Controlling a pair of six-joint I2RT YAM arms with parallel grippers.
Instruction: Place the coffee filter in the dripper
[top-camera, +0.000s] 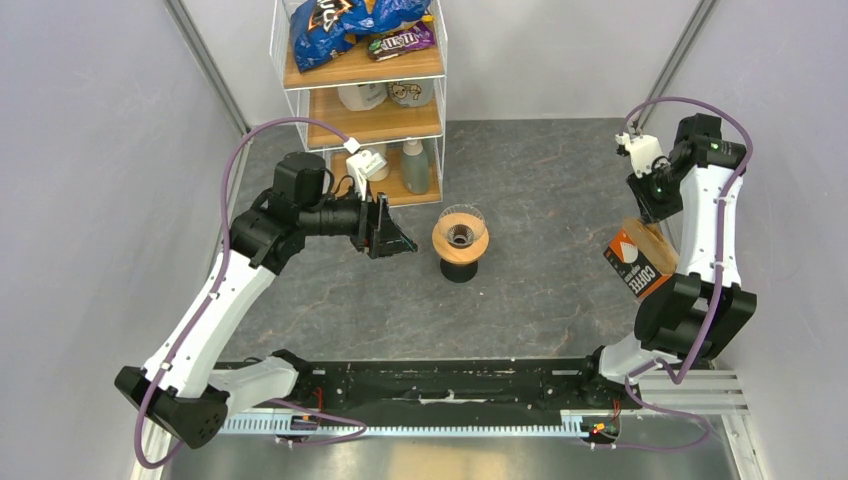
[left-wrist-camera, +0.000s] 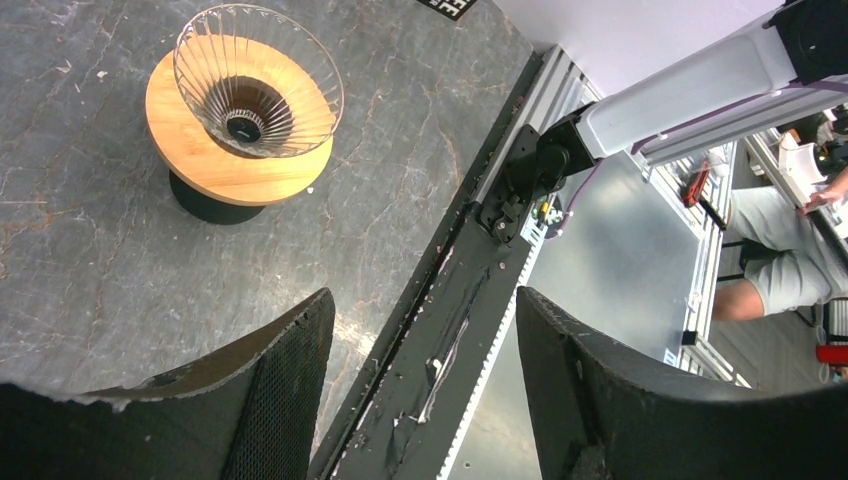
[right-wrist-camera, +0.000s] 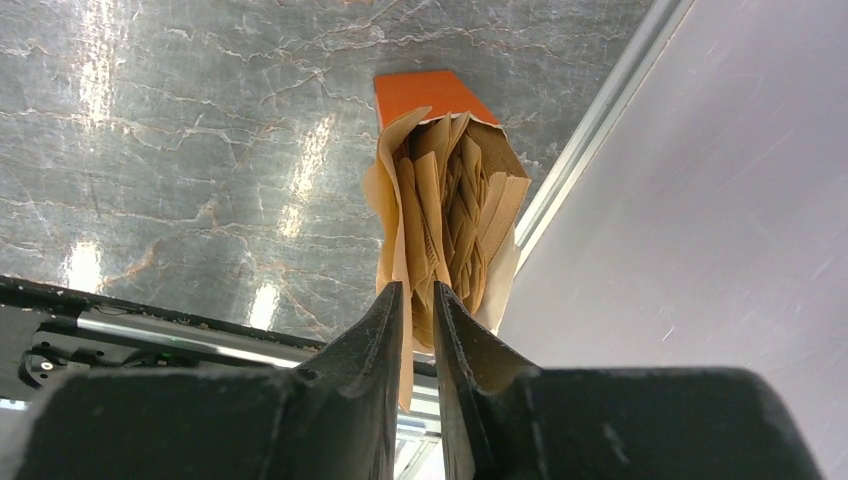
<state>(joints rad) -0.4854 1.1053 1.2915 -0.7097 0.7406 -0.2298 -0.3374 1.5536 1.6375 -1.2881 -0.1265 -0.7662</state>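
One dripper, empty. One packet right of it, stuffed with filters. Right claw pinches one coffee filter; left claw gapes wide, empty.

The dripper is clear ribbed glass with a smooth pale-wood collar and a matt black base. Under it the surface looks like grey veined stone, faintly glossy. The coffee filter is creased tan paper.
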